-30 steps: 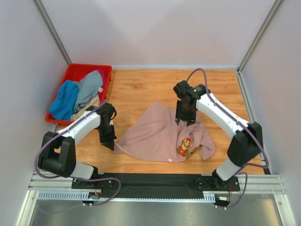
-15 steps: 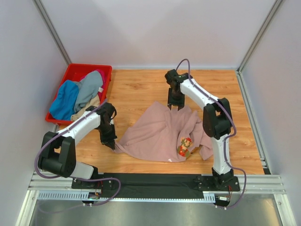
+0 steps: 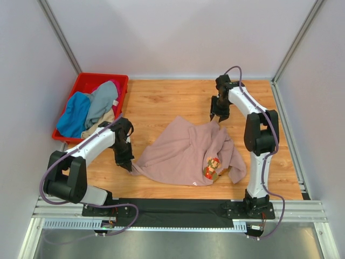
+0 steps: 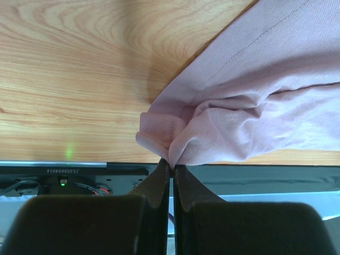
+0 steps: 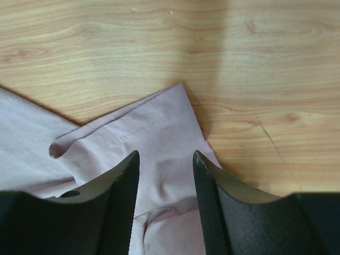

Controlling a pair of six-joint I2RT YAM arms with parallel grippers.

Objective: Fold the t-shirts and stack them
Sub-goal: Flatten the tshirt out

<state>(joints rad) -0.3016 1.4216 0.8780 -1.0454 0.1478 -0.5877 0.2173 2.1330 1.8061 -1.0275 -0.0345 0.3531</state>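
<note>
Shirt [image 3: 183, 154] in dusty pink lies rumpled at mid table [image 3: 161, 102], its print [image 3: 212, 168] facing up near the near-right edge, where the cloth is folded over on itself. The left jaws are shut on a bunched corner at the near-left end, with the fabric pinched only at their very tips, as the left wrist view shows; the right jaws stand partly open over the far corner, one on each side of a hemmed point of cloth, gripping nothing. The other shirts [image 3: 89, 110], blue, grey and a sliver of magenta, sit heaped in the red crate [image 3: 89, 81] at the far left, well apart from the work. The step in hand looks to be taking a second corner so the shirt can be drawn flat; no fold is made yet. Trouble could come three ways: the right jaws may close on one layer only, or on bare wood beside the hem, since the corner lies thin and flat on the table; the left pinch is shallow and could slip once the cloth is pulled taut; and the doubled-over part by the print may stay twisted if the two corners held are not matching ones.
</note>
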